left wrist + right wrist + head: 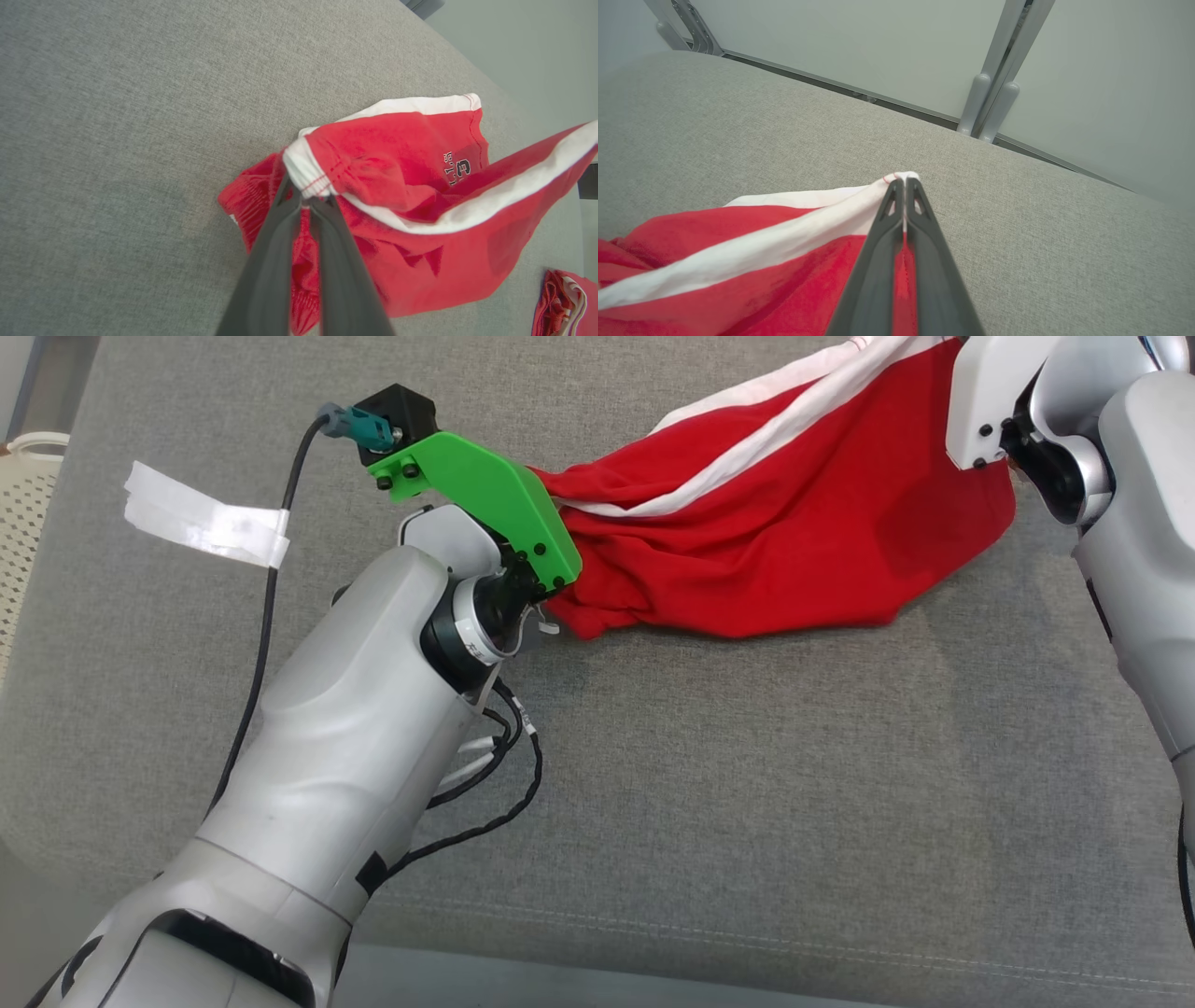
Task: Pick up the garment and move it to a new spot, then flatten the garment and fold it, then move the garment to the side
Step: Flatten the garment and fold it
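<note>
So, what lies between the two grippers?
The red-and-white garment spans from left gripper to right gripper, seen in the head view.

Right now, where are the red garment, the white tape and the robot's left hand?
garment (803, 551), head view, on its red middle.
tape (201, 520), head view, on the middle of the strip.
left hand (306, 199), left wrist view, between its fingertips, which pinch the garment.
</note>
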Robot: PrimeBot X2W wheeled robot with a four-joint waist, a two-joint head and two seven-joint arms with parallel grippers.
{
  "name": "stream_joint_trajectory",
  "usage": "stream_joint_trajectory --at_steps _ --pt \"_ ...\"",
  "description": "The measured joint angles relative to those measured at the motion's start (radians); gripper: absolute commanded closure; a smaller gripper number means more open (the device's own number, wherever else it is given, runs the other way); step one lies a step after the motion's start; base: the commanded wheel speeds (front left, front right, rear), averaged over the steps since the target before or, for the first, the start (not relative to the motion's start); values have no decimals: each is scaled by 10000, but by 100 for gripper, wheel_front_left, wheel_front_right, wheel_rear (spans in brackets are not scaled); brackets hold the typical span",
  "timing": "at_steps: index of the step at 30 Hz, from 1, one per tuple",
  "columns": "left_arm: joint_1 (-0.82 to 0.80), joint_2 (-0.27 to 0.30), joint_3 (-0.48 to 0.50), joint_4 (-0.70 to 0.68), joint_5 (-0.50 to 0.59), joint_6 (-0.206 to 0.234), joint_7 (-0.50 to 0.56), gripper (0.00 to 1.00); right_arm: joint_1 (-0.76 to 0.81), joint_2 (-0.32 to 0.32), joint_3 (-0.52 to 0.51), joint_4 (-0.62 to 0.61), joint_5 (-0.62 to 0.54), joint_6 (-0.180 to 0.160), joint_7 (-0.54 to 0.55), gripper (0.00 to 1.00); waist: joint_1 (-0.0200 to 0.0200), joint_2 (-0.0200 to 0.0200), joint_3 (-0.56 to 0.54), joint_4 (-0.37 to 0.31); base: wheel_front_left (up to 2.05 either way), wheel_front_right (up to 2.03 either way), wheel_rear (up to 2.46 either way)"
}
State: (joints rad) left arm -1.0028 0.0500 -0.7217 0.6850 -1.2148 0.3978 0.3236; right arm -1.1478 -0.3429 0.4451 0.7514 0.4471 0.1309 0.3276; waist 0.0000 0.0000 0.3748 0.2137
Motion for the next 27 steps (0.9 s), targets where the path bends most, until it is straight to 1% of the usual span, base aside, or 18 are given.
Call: stream_joint_trajectory --at_steps 5,6,7,8,10,11,12,13,14,15,16,17,18,23,27 --pt "-179 -2 -276 226 -226 69 -86 100 -339 397 -376 1070 -407 0 -633 100 0 0 123 45 0 0 0" --pt "-243 0 -372 274 -316 65 -169 93 -521 483 -537 1429 -573 0 -982 100 0 0 167 87 0 0 0" --pt "-287 0 -441 284 -347 58 -182 94 -620 518 -623 1613 -662 0 -1114 100 0 0 189 111 0 0 0" --pt "-317 -6 -514 305 -380 56 -247 93 -705 571 -742 1810 -740 0 -1266 100 0 0 206 138 0 0 0" --pt "-366 -8 -589 343 -414 56 -387 87 -868 681 -886 2182 -892 0 -1507 100 0 0 241 192 0 0 0" --pt "-395 -6 -598 351 -485 54 -502 82 -962 734 -974 2345 -963 0 -1659 100 0 0 261 223 0 0 0" --pt "-443 -2 -635 368 -520 23 -593 82 -1075 784 -1062 2516 -1037 0 -1801 100 1 0 285 253 0 0 0" --pt "-494 0 -696 380 -556 12 -627 75 -1174 826 -1122 2698 -1108 0 -1866 100 0 0 305 281 0 0 0" --pt "-527 -2 -771 382 -631 -23 -696 60 -1237 872 -1181 2901 -1172 0 -1918 100 0 0 325 308 0 0 0" --pt "-546 -4 -828 376 -663 -73 -802 13 -1272 920 -1241 3087 -1243 0 -1996 100 0 0 344 335 0 0 0" --pt "-562 -8 -872 374 -706 -117 -905 0 -1297 959 -1321 3260 -1337 0 -2123 100 0 0 367 361 0 0 0" --pt "-585 -4 -890 378 -802 -159 -989 0 -1343 986 -1383 3423 -1434 0 -2238 78 0 0 389 386 0 0 0" --pt "-607 -2 -934 387 -894 -194 -1078 0 -1399 1014 -1450 3586 -1494 0 -2328 1 0 0 404 414 0 0 0" --pt "-775 -8 -1214 522 -1068 -297 -1524 0 -1653 1252 -1668 4042 -1695 0 -3053 0 0 0 470 549 0 0 0" --pt "-933 -2 -1296 777 -1118 -424 -1969 0 -1809 1446 -1601 4077 -1747 0 -3684 0 1 0 518 638 0 0 0"
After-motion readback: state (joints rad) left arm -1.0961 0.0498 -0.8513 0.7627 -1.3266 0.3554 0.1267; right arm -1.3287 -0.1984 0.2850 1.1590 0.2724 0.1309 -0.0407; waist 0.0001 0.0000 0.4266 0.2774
